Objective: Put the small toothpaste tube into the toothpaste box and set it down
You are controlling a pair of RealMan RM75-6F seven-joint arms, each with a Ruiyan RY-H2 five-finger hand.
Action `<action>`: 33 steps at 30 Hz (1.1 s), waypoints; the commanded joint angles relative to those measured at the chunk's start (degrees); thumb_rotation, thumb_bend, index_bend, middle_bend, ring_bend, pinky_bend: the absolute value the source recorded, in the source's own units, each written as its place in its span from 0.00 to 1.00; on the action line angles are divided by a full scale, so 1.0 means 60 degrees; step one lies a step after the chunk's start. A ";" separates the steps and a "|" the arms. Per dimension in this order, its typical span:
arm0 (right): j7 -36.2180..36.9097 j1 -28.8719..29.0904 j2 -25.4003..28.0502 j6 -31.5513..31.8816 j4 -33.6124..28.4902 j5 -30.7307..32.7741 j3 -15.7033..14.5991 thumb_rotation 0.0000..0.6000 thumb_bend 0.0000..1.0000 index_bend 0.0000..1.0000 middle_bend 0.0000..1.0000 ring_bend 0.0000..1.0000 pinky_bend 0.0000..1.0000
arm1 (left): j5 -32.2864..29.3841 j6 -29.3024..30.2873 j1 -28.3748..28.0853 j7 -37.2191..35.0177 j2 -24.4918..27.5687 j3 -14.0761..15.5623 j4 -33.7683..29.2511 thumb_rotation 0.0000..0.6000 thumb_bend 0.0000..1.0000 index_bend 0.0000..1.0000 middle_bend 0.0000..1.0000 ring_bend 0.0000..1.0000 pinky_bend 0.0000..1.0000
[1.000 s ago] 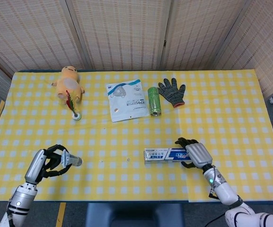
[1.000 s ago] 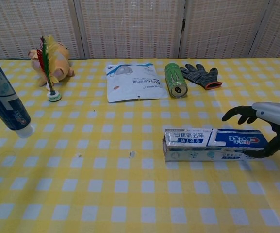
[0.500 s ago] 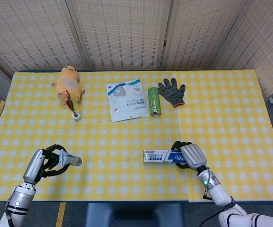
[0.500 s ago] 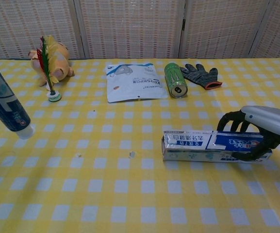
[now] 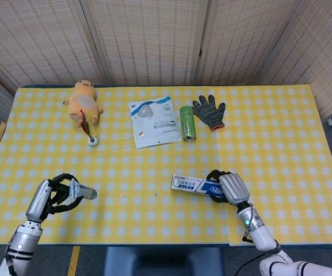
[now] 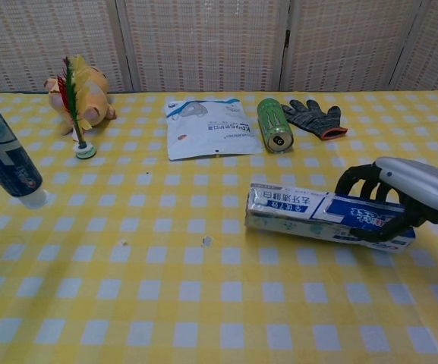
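Now wrapped tight round the long blue-and-white cardboard toothpaste box (image 6: 325, 216) by the right hand (image 6: 401, 199) and tipped up, ready for the small blue tube (image 6: 6, 163) gripped in the left hand (image 5: 53, 194).

A staged test room — woven screens (image 5: 148, 40) behind a gingham-clothed table (image 5: 269, 138).

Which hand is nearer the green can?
Right. The right hand grips the toothpaste box just below the green can; the left hand, holding the toothpaste tube, sits far left.
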 commanded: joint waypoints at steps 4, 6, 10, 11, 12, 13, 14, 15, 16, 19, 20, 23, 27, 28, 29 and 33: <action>0.3360 -0.0167 -0.0780 0.1420 0.1725 -0.1397 -0.0067 1.00 0.31 0.47 0.36 0.42 0.47 | -0.0037 -0.0032 -0.0013 -0.0076 0.0242 -0.0086 -0.0313 1.00 0.52 0.82 1.00 1.00 1.00; 0.3810 -0.0126 -0.0814 0.1529 0.1885 -0.1561 -0.0094 1.00 0.31 0.47 0.36 0.42 0.47 | -0.0057 -0.0037 -0.0037 -0.0090 0.0328 -0.0148 -0.0456 1.00 0.52 0.82 1.00 1.00 1.00; 0.4617 -0.0041 -0.0911 0.1828 0.2151 -0.1892 -0.0138 1.00 0.31 0.47 0.36 0.42 0.47 | -0.0072 0.0022 -0.0101 -0.0047 0.0527 -0.0348 -0.0873 1.00 0.52 0.82 1.00 1.00 1.00; 0.4868 -0.0022 -0.0985 0.1949 0.2237 -0.1961 -0.0120 1.00 0.31 0.47 0.36 0.43 0.47 | -0.0098 -0.0002 -0.0137 -0.0019 0.0609 -0.0408 -0.1028 1.00 0.52 0.82 1.00 1.00 1.00; 0.5082 -0.0010 -0.1052 0.2041 0.2308 -0.2010 -0.0110 1.00 0.31 0.47 0.36 0.43 0.47 | -0.0131 -0.0024 -0.0168 -0.0008 0.0670 -0.0459 -0.1155 1.00 0.52 0.82 1.00 1.00 1.00; 0.5390 0.0012 -0.1153 0.2155 0.2414 -0.2068 -0.0093 1.00 0.31 0.47 0.36 0.43 0.47 | -0.0200 -0.0072 -0.0216 -0.0004 0.0756 -0.0532 -0.1329 1.00 0.52 0.82 1.00 1.00 1.00; 0.5626 0.0036 -0.1234 0.2213 0.2497 -0.2104 -0.0086 1.00 0.31 0.47 0.36 0.43 0.47 | -0.0267 -0.0115 -0.0257 -0.0001 0.0827 -0.0594 -0.1460 1.00 0.52 0.82 1.00 1.00 1.00; 0.5861 0.0063 -0.1311 0.2249 0.2573 -0.2133 -0.0086 1.00 0.31 0.47 0.36 0.43 0.47 | -0.0336 -0.0152 -0.0300 -0.0002 0.0900 -0.0667 -0.1597 1.00 0.52 0.82 1.00 1.00 1.00; 0.6164 0.0102 -0.1403 0.2292 0.2668 -0.2187 -0.0101 1.00 0.31 0.47 0.36 0.43 0.47 | -0.0429 -0.0191 -0.0361 -0.0003 0.0997 -0.0778 -0.1783 1.00 0.52 0.82 1.00 1.00 1.00; 0.6551 0.0202 -0.1590 0.2355 0.2886 -0.2305 -0.0135 1.00 0.31 0.47 0.36 0.42 0.47 | -0.0669 -0.0264 -0.0506 -0.0004 0.1257 -0.1073 -0.2258 1.00 0.52 0.82 1.00 1.00 1.00; 0.6629 0.0249 -0.1663 0.2372 0.2963 -0.2346 -0.0144 1.00 0.31 0.47 0.36 0.42 0.47 | -0.0779 -0.0305 -0.0577 -0.0039 0.1406 -0.1221 -0.2510 1.00 0.52 0.82 1.00 1.00 1.00; 0.6747 0.0359 -0.1789 0.2419 0.2969 -0.2432 -0.0149 1.00 0.31 0.47 0.36 0.43 0.47 | -0.0944 -0.0352 -0.0726 -0.0003 0.1831 -0.1571 -0.3121 1.00 0.52 0.82 1.00 1.00 1.00; 0.6496 0.0460 -0.1938 0.2507 0.2801 -0.2478 -0.0104 1.00 0.31 0.47 0.36 0.42 0.47 | -0.1130 -0.0313 -0.0897 0.0378 0.2115 -0.1898 -0.3880 1.00 0.52 0.82 1.00 1.00 1.00; 0.6327 0.0453 -0.2016 0.2538 0.2722 -0.2409 -0.0035 1.00 0.31 0.47 0.36 0.42 0.47 | -0.1106 -0.0260 -0.0940 0.0551 0.2097 -0.1956 -0.3907 1.00 0.52 0.82 1.00 1.00 1.00; 0.6221 0.0452 -0.2087 0.2586 0.2653 -0.2377 0.0010 1.00 0.31 0.47 0.36 0.42 0.47 | -0.1071 -0.0195 -0.0973 0.0754 0.2030 -0.1980 -0.3907 1.00 0.52 0.82 1.00 1.00 1.00; 0.6271 0.0518 -0.2229 0.2683 0.2477 -0.2453 0.0021 1.00 0.31 0.47 0.36 0.42 0.47 | -0.0811 -0.0191 -0.1064 0.1157 0.1800 -0.1892 -0.3907 1.00 0.52 0.81 1.00 1.00 1.00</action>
